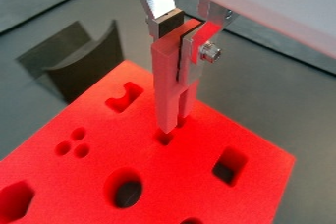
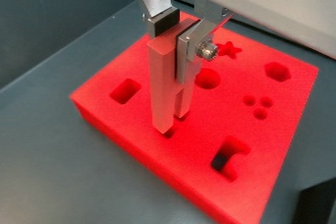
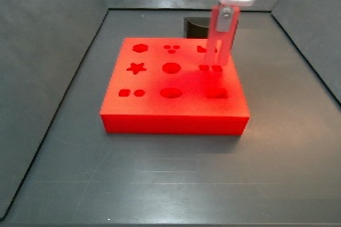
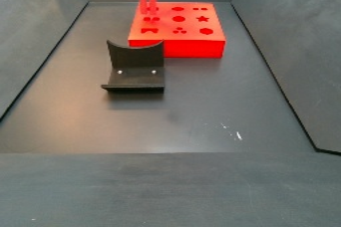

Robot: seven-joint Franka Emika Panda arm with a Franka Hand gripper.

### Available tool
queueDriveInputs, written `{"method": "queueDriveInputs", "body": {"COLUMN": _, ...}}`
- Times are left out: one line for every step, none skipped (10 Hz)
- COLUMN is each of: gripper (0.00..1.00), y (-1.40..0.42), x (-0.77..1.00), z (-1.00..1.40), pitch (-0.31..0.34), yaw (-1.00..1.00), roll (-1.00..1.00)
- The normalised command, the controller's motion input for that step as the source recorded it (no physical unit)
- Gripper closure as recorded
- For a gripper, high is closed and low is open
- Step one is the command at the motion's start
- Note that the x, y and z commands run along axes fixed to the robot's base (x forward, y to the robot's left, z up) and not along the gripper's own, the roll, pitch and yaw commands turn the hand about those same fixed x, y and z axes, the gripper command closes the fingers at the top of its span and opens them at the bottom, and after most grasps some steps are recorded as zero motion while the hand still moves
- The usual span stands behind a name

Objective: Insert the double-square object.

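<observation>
Gripper (image 1: pixel 179 29) clasps slender red double-square object (image 1: pixel 172 85).

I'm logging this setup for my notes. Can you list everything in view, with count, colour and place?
Double-square object: one, red, upright in the claw, lower end at a hole in the block.
Block: one, red, flat with shaped holes, on the floor at the far end in a side view.
Fixture: one, dark grey, on the floor apart from the block.
Floor: one, dark grey.
Claw: one, silver, above the block, shut on the object's top.
</observation>
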Motion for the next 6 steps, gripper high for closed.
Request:
{"method": "queueDriveInputs", "body": {"gripper": 1.00, "y": 0.07, "x": -0.07, "z": -0.14, "pitch": -0.096, "yaw": 0.34, "roll": 0.17}}
{"method": "queueDriveInputs", "body": {"gripper": 1.00, "y": 0.00, "x": 0.09, "z": -0.12, "pitch": -0.084, "yaw": 0.53, "roll": 0.17}}
{"method": "queueDriveInputs", "body": {"gripper": 1.00, "y": -0.10, "x": 0.00, "z": -0.03, "pitch": -0.046, "yaw": 0.35, "roll": 0.17}}
{"method": "queueDriveInputs", "body": {"gripper": 1.00, "y": -0.17, "x": 0.00, "z": 0.00, "pitch": -0.051, "yaw": 0.38, "roll": 0.15}}
{"method": "queueDriveInputs", "body": {"gripper": 1.00, "y": -0.24, "x": 0.02, "z": 0.00, "pitch": -0.044, "yaw": 0.37, "roll": 0.12}}
{"method": "queueDriveInputs", "body": {"gripper": 1.00, "y": -0.25, "x": 0.03, "z": 0.00, "pitch": -0.046, "yaw": 0.26, "roll": 0.12}}
